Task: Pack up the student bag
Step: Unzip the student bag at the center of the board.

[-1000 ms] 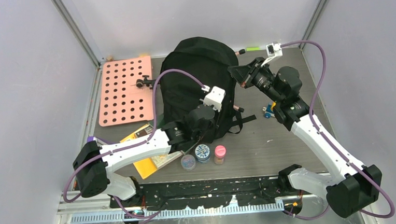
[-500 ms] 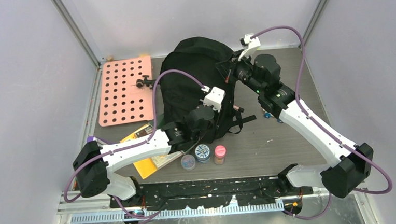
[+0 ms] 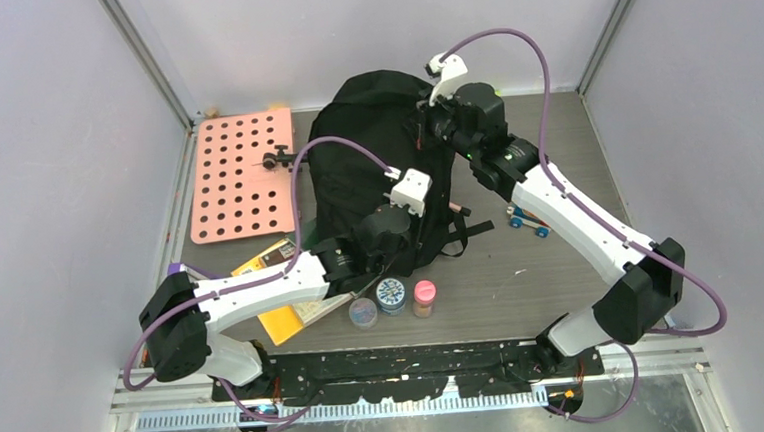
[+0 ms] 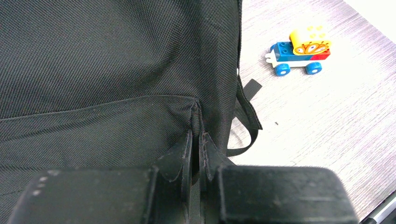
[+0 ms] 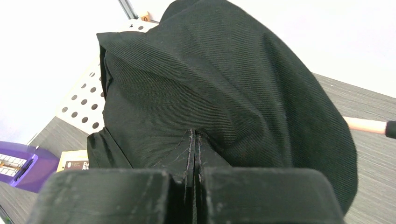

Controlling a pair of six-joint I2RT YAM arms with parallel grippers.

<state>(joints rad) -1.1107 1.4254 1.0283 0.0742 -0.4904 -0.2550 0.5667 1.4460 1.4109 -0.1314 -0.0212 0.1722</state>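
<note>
- The backpack (image 3: pixel 374 146) lies in the middle of the table (image 3: pixel 562 275), its opening not visible.
- The right gripper (image 5: pixel 194 135) has swung in from the backpack's right side to its far top corner. Its jaws are pressed together on something thin, tips at the fabric.
- The left gripper (image 4: pixel 196 135) has stayed at the backpack's near right corner, apparently pinching a seam fold.
- The toy car (image 4: pixel 299 51) sits right of the backpack, unpacked.
- With both arms now at the backpack, opening it looks like the current step.
</note>
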